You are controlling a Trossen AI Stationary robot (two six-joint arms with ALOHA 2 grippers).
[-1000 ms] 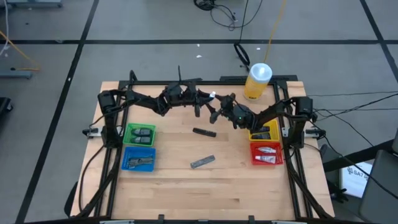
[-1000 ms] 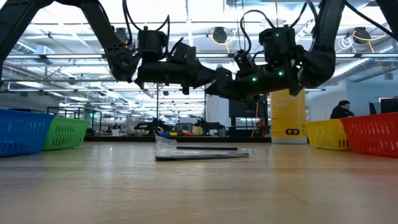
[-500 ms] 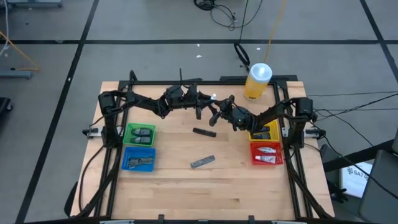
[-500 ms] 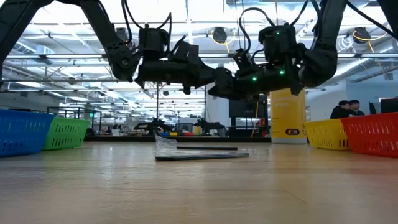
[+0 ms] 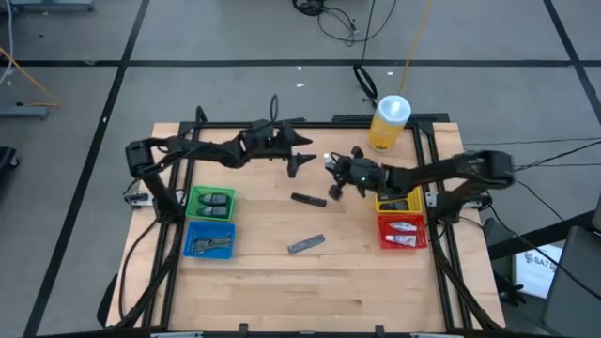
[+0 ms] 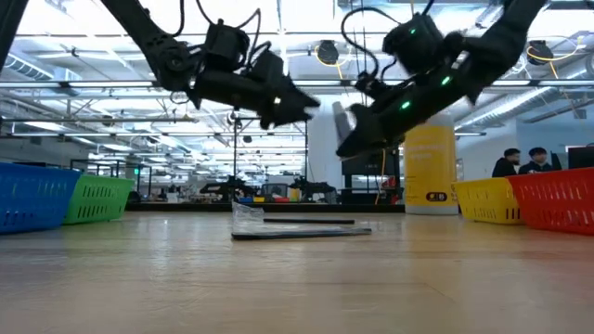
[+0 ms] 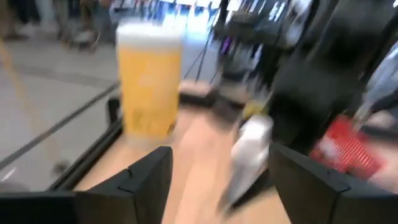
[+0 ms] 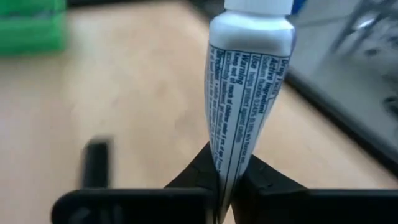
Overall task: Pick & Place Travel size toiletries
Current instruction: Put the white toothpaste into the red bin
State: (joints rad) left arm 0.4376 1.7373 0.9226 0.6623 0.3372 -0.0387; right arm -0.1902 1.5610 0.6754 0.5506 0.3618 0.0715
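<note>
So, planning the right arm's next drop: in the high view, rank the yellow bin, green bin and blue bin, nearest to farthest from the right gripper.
From the right gripper:
1. Yellow bin, just to its right.
2. Green bin, far left.
3. Blue bin, front left.

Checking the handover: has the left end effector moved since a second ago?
Hardly. In the high view the left end effector, open and empty, has stayed almost in place; the right end effector holds the white tube.

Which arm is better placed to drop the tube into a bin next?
Right. The right gripper is shut on the white tube near the red bin; the left gripper is open and empty.
</note>
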